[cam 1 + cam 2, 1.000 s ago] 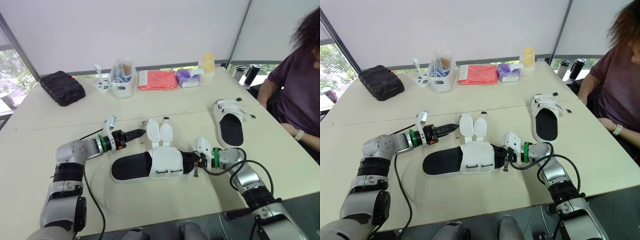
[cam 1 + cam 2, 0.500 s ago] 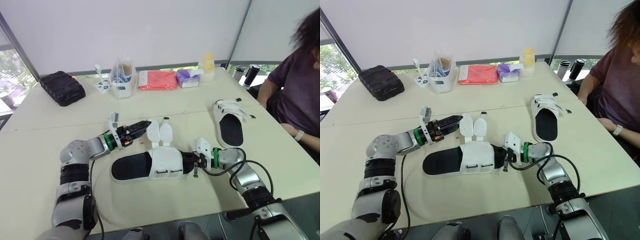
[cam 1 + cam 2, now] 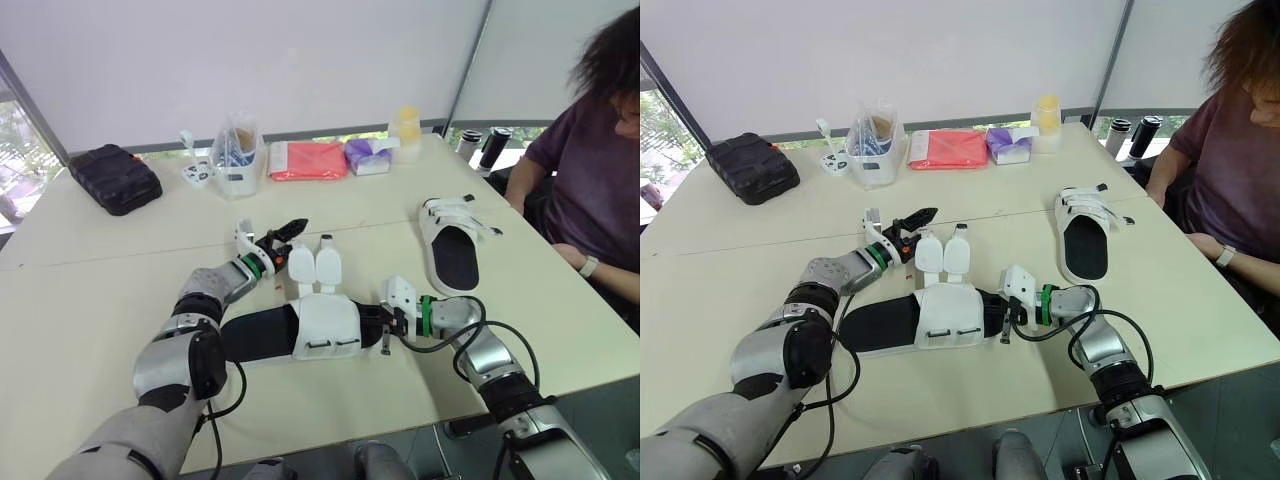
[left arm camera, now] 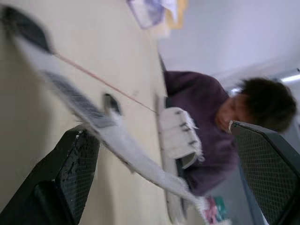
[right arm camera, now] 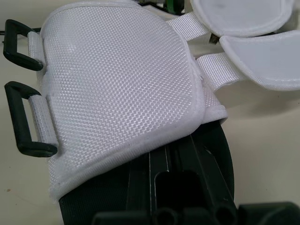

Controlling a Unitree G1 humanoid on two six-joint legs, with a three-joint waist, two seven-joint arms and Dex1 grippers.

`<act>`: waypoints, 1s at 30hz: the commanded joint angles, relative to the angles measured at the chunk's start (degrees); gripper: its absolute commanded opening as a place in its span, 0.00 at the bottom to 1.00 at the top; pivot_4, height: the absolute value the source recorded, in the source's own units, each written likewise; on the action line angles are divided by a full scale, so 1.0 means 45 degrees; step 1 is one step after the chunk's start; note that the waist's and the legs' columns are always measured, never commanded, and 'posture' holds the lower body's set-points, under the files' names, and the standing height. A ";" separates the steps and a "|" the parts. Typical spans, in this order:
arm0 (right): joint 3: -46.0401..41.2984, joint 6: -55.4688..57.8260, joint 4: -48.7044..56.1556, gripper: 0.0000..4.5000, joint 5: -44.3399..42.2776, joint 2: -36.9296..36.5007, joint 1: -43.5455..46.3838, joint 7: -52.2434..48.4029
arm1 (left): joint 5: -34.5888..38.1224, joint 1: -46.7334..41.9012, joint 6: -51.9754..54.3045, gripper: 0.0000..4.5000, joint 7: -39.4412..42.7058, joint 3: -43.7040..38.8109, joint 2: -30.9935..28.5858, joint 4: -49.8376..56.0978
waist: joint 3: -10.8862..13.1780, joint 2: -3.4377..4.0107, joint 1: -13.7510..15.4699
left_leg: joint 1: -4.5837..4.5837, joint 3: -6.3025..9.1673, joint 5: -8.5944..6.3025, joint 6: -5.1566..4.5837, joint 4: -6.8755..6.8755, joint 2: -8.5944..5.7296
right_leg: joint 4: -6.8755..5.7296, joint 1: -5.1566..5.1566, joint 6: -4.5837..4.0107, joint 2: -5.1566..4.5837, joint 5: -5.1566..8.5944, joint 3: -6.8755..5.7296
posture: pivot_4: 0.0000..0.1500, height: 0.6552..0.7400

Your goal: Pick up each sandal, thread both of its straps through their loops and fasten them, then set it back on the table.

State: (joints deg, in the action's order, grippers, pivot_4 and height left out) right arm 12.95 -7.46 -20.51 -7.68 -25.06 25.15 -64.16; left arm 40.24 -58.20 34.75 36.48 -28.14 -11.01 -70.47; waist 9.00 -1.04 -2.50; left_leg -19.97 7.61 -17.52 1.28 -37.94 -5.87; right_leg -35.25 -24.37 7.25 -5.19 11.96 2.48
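Observation:
A white sandal with a black sole [image 3: 300,328] lies in front of me, its two white straps [image 3: 314,266] unfastened and laid flat away from me. My left gripper [image 3: 287,231] is open just beyond the left strap's tip; in the left wrist view that strap [image 4: 93,112] runs between its wide-apart fingers [image 4: 70,178]. My right gripper [image 3: 372,324] is shut on the sandal's toe end. The right wrist view shows the white upper [image 5: 117,89] and two black loops [image 5: 21,122]. A second sandal [image 3: 450,245] lies at the right with its straps loose.
Along the far edge sit a black case [image 3: 110,177], a clear bin [image 3: 235,160], a red pouch [image 3: 305,160], a purple packet [image 3: 370,155] and a yellow bottle [image 3: 405,130]. A person [image 3: 590,170] sits at the table's right side.
My left gripper has travelled right and away from me, from beside the sandal's heel to the tip of the left strap. The right gripper and sandal have stayed put.

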 commanded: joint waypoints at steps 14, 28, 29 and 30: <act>0.0622 0.0156 -0.0651 0.00 0.0838 0.0017 -0.0454 0.0356 | -0.1932 -0.0985 -0.1607 0.01 0.1314 0.0344 -0.0533 -0.0551 | 0.0000 0.0000 -0.0001 | -0.0001 0.0004 -0.0016 -0.0028 0.0000 0.0001 | 0.0000 0.0000 0.0000 0.0005 0.0000 -0.0001 | 1.00 1.00; 0.0611 -0.0242 -0.0783 0.00 0.0872 -0.0341 -0.0580 0.0251 | -0.8564 0.2458 -1.2546 0.01 0.5365 0.7702 -0.1653 0.7301 | -0.0008 0.0014 0.0067 | -0.0004 -0.0012 -0.0027 -0.0017 0.0013 0.0017 | 0.0017 0.0000 -0.0007 0.0007 -0.0003 0.0014 | 1.00 1.00; 0.0607 -0.0283 -0.0831 0.00 0.0876 -0.0342 -0.0560 0.0267 | -0.8937 0.2622 -1.4055 0.01 0.5108 0.7826 -0.1863 0.7270 | -0.0007 0.0012 0.0077 | -0.0005 -0.0008 -0.0034 -0.0030 0.0012 0.0017 | 0.0018 -0.0001 -0.0010 0.0007 -0.0005 0.0012 | 1.00 1.00; 0.0606 -0.0313 -0.0867 0.00 0.0876 -0.0345 -0.0547 0.0276 | -0.9179 0.2702 -1.5128 0.01 0.4922 0.7928 -0.2004 0.7162 | -0.0007 0.0012 0.0100 | -0.0007 -0.0008 -0.0034 -0.0030 0.0012 0.0019 | 0.0020 -0.0005 -0.0014 0.0008 -0.0008 0.0012 | 1.00 1.00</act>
State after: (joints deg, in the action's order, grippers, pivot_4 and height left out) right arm 13.47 -10.13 -20.57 -7.51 -25.88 24.53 -63.15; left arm 0.99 -45.02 -24.02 60.44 7.60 -18.85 -40.33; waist 8.97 -0.98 -2.05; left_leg -20.01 7.58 -17.67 1.14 -37.89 -5.76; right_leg -35.16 -24.41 7.18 -5.15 11.92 2.53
